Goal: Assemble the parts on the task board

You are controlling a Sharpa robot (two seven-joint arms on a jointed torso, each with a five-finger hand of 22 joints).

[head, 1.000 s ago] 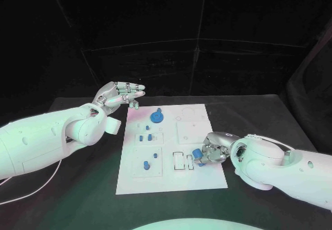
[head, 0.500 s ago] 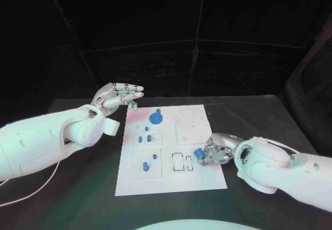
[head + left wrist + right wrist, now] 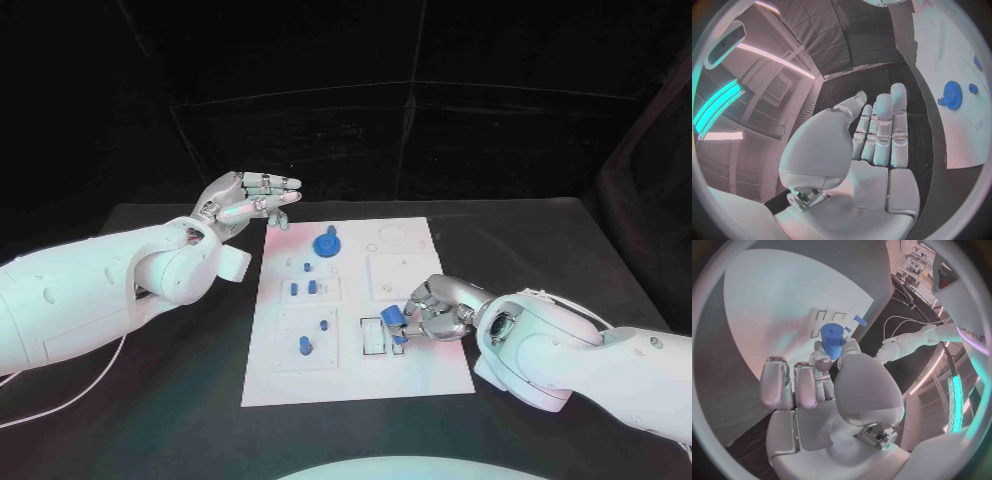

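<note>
Holding a blue part (image 3: 392, 325) pinched in its fingers, the right hand (image 3: 433, 312) has shifted inward since 1 s ago, now over the rectangular slots (image 3: 379, 335) on the task board (image 3: 411, 380). Left hand (image 3: 248, 200) stays raised off the worktop (image 3: 562, 240), fingers apart, grasping nothing. No legible writing on board.

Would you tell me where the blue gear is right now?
In the head view, the blue gear lies at the task board's far end, left of centre, nearest the raised left robot hand.
</note>
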